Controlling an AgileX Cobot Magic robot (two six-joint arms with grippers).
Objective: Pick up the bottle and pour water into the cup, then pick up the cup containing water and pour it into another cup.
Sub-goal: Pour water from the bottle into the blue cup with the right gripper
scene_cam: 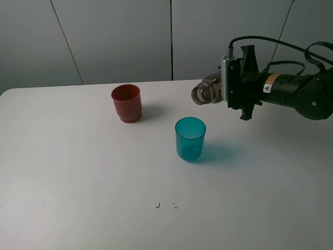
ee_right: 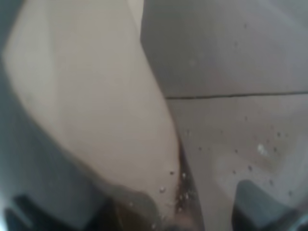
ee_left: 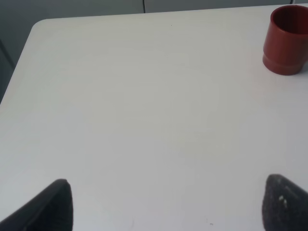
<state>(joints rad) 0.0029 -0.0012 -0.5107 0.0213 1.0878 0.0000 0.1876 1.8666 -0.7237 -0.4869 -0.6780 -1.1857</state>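
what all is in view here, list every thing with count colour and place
bottle: one, smoky grey-brown see-through, no cap, held on its side in the air, right of the red cup
teal cup: one, see-through teal-blue, upright near the table's middle
red cup: one, opaque dark red, upright, left of and behind the teal cup, apart from it
small dark marks: two, near the table's front edge
table: one, white, fills the scene
wall panels: grey, behind the table
right arm: one, black, reaching in from the right
right tool: one, black, shut on the bottle
left tool: one, black tips wide apart over bare table, holding nothing
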